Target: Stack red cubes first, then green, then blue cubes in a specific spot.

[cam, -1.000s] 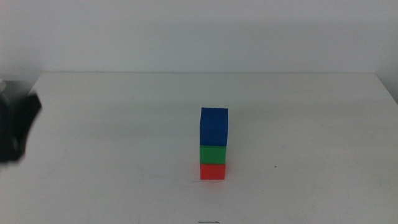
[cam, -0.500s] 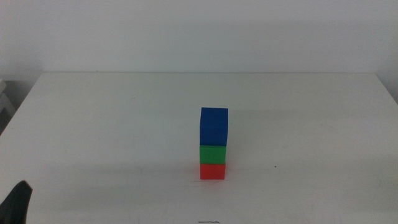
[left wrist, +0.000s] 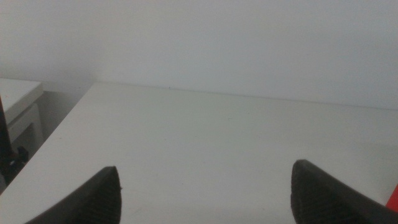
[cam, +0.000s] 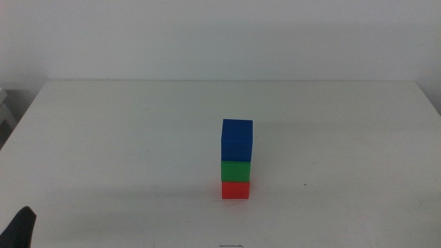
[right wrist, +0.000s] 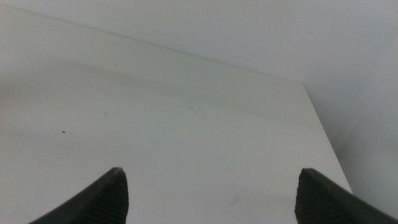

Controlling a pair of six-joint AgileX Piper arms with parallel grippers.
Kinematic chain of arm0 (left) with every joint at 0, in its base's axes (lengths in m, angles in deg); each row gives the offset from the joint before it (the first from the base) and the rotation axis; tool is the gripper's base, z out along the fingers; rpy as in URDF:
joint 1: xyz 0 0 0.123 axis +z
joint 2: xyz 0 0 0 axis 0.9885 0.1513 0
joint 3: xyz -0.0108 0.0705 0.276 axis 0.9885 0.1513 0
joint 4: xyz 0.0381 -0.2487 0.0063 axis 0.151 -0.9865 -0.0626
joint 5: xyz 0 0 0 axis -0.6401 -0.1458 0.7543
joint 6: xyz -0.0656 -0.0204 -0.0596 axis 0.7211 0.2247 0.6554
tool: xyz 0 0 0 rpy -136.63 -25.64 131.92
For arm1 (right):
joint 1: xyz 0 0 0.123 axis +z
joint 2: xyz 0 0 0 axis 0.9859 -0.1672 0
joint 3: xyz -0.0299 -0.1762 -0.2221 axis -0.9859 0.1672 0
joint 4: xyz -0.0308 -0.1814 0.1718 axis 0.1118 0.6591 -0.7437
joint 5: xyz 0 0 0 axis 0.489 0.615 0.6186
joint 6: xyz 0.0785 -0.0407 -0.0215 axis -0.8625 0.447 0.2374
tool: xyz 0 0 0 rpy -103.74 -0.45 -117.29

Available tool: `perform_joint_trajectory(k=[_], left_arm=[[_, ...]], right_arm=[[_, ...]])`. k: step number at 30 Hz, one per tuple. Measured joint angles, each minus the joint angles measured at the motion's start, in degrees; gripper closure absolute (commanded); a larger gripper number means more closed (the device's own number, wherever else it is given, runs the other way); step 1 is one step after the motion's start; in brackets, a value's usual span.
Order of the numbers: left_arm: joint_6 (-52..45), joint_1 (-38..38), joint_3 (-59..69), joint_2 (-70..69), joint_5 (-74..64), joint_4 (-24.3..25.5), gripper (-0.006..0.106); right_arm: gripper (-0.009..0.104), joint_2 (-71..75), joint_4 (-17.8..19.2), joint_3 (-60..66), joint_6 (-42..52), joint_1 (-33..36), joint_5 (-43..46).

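The tower stands finished on the desk [cam: 103,138]: red cube [cam: 236,190] lowest, green cube [cam: 236,171] above, blue cube [cam: 237,140] on top, squarely aligned. Both the left end effector [left wrist: 205,196] and right end effector [right wrist: 211,196] are released, empty, well away from it.

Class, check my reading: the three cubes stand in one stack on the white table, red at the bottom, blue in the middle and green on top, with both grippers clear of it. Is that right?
Not quite. The middle view shows the green cube in the middle and the blue cube on top; the red cube is indeed at the bottom. The left gripper and right gripper are open, clear of the stack.
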State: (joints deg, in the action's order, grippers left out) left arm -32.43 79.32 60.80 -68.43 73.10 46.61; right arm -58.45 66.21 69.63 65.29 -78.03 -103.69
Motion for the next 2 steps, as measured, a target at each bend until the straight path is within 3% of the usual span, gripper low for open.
perform_joint_trajectory(k=[2], left_arm=[[0.0,0.0,0.0,0.0,0.0,0.0,0.007]], right_arm=[[0.001,0.0,0.0,0.0,0.0,0.0,-0.2]])
